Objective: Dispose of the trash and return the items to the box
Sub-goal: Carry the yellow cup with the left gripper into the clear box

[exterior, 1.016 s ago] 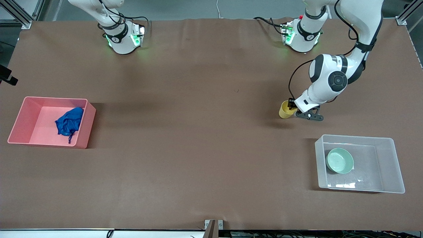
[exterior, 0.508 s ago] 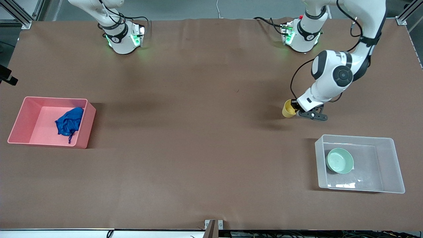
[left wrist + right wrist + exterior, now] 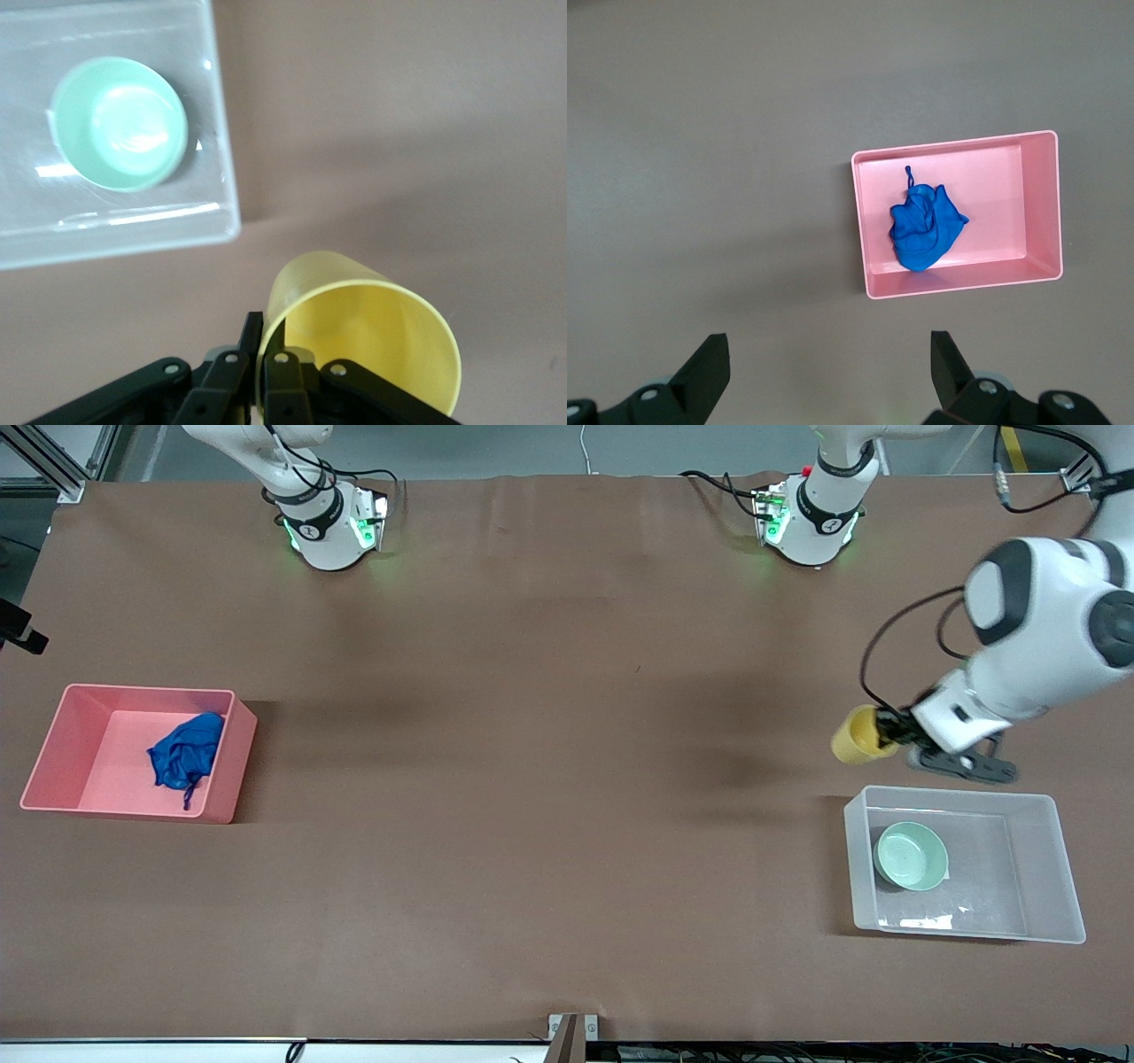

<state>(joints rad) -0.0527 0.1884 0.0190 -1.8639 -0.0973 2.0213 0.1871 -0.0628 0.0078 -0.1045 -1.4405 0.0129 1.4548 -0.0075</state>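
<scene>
A wide brown bench (image 3: 549, 779) carried two bins, one at each end. At the right arm's end sat a pink bin (image 3: 62, 771), and inside it lay a crumpled wad of blue cloth (image 3: 184, 757) against the wall toward the middle of the bench. At the left arm's end sat a clear plastic box (image 3: 1059, 868), closer to the front camera than the pink bin. A pale green bowl (image 3: 911, 856) rested upright on its floor, close to the wall facing the middle of the bench.

The left arm reached out over the bench beside the clear box. Its end effector (image 3: 263, 363) was pinching the rim of a yellow cup (image 3: 858, 735), one finger inside the wall and one outside. The cup hung tilted in the air above bare bench, just short of the box's edge.

The right arm waited high above the pink bin, its end effector (image 3: 828, 376) spread wide and holding nothing.
</scene>
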